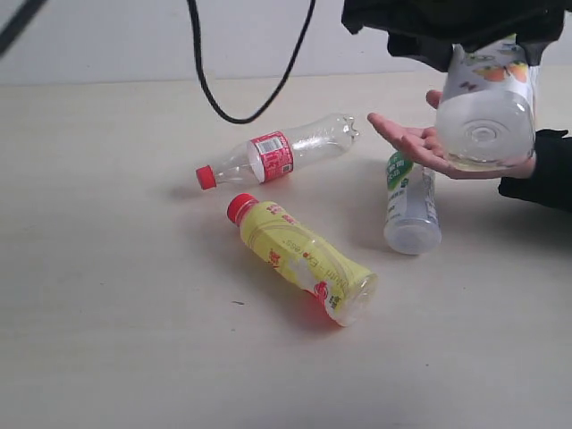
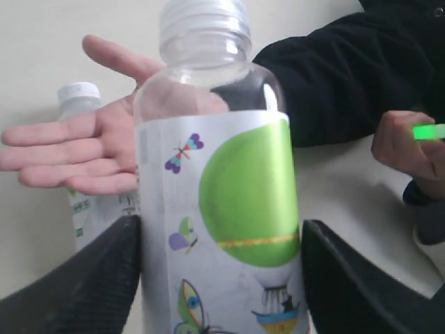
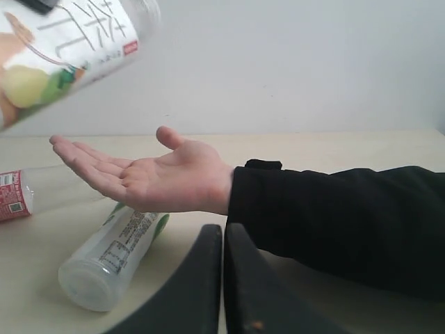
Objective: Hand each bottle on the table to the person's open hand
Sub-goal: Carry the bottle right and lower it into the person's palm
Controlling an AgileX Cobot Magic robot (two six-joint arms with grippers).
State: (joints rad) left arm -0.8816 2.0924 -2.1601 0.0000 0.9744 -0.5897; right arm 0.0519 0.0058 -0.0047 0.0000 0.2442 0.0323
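My left gripper (image 1: 474,36) (image 2: 221,278) is shut on a white bottle with a green balloon label (image 1: 487,112) (image 2: 222,209) (image 3: 62,49). It holds the bottle just above the person's open hand (image 1: 411,143) (image 2: 76,149) (image 3: 160,177) at the right. Three bottles lie on the table (image 1: 107,313): a clear one with red label and cap (image 1: 277,154) (image 3: 14,198), a yellow-labelled one with a red cap (image 1: 304,259), and a white one with green marks (image 1: 411,206) (image 2: 78,97) (image 3: 111,261) under the hand. My right gripper (image 3: 224,278) is shut and empty, low beside the person's sleeve.
The person's black sleeve (image 1: 545,170) (image 3: 334,216) lies over the table's right edge. A black cable (image 1: 223,89) hangs down at the back. The person's other hand (image 2: 410,149) holds something bright green.
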